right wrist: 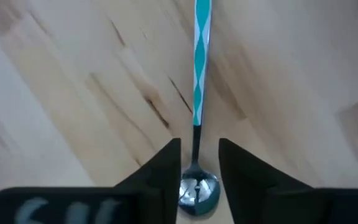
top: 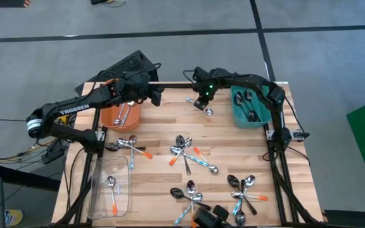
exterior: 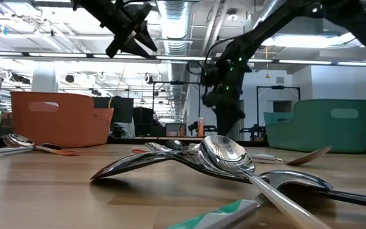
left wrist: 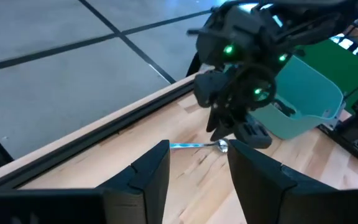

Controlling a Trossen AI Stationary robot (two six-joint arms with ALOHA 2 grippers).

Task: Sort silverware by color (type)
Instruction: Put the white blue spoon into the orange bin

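Note:
A spoon with a light-blue and white handle [right wrist: 201, 74] lies flat on the wood at the table's far side, also in the high view [top: 194, 102]. My right gripper [right wrist: 199, 155] hovers over it, pointing down and open. Its fingers stand on either side of the spoon's neck, just above the bowl [right wrist: 197, 190], without touching. My left gripper [top: 156, 96] hangs open and empty above the table beside the orange bin [top: 115, 116], facing the right gripper [left wrist: 238, 124]. Other silverware lies in loose heaps on the table [top: 185, 153].
The teal bin [top: 238, 114] at the far right holds dark spoons; the orange bin holds silver ones. A clear tray [top: 100, 190] at the near left holds an orange-handled spoon. Spoon heaps lie mid-table, near centre [top: 130, 145] and near right [top: 243, 190].

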